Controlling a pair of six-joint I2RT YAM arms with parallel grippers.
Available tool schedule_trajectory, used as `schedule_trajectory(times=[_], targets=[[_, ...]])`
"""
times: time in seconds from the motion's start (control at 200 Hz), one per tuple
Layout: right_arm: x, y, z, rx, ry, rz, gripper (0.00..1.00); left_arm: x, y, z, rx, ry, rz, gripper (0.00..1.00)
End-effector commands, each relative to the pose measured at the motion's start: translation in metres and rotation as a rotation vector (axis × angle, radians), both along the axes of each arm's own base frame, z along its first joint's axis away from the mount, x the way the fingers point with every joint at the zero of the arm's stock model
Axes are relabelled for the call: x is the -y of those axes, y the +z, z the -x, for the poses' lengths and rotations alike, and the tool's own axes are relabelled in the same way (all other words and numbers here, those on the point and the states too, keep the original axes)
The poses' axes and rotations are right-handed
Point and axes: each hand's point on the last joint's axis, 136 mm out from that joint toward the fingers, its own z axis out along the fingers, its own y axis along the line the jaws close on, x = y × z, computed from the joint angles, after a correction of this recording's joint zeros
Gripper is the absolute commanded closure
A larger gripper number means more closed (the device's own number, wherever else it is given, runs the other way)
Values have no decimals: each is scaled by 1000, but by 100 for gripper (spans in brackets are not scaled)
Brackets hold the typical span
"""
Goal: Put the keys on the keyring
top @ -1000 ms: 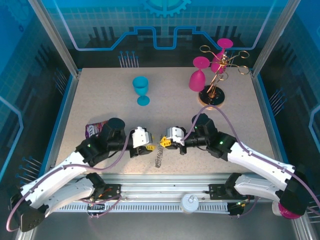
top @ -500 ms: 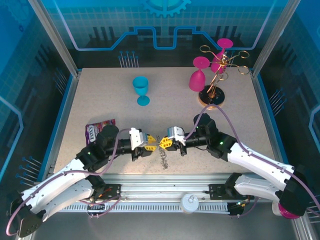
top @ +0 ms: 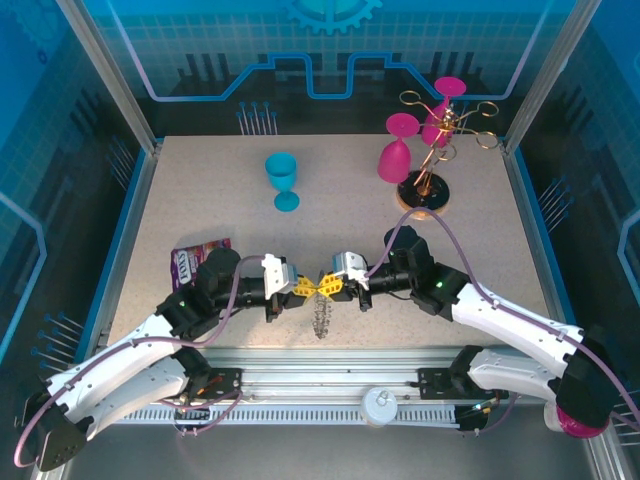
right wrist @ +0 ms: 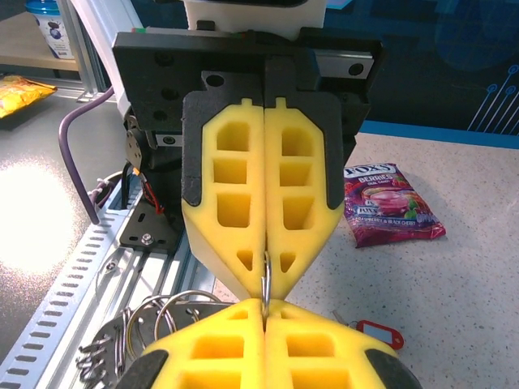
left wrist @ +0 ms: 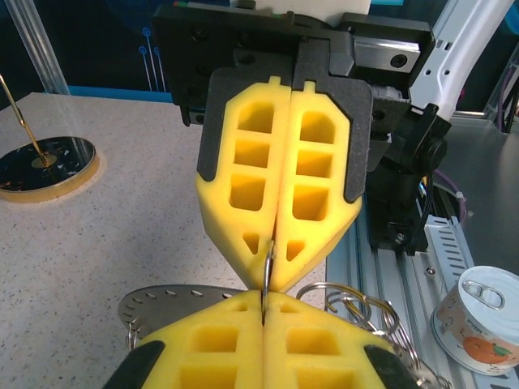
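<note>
My left pincer (top: 303, 288) and my right pincer (top: 331, 287) meet tip to tip, both clamped on one wire loop of the keyring (top: 321, 317), seen at their 6 o'clock. Red-headed key (right wrist: 375, 333) hangs from the keyring.

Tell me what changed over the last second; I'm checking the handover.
The left gripper moved right until its tips met the right gripper; both are shut on a wire loop of the keyring, which hangs below them. The blue goblet, gold rack and snack packet stayed put.
</note>
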Motion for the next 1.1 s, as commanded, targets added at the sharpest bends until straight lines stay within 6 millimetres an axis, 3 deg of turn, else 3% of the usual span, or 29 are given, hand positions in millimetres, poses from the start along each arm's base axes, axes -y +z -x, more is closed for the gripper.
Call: schedule_trajectory(times=[0.0, 0.045, 0.12, 0.2, 0.35, 0.7, 0.911, 1.091], targets=[[-6, 10, 9, 7, 52, -29, 100, 4, 10, 5, 43, -40, 34, 100], [-4, 8, 5, 20, 20, -18, 100, 3, 10, 3, 54, -32, 27, 100], [3, 3, -8, 57, -67, 1, 73, 1, 7, 0, 63, -9, 5, 100], [13, -1, -15, 85, -119, 21, 70, 0, 2, -3, 63, 2, -28, 100], [17, -3, -15, 92, -122, 64, 73, 1, -4, -6, 53, 1, -75, 100], [1, -10, -7, 67, -43, 95, 79, 3, -5, -7, 47, -4, -88, 100], [-1, -8, -7, 73, -33, 96, 100, 3, -4, -7, 46, -7, -87, 100], [-4, -5, -3, 61, -3, 85, 100, 4, -7, -10, 29, 4, -100, 98]])
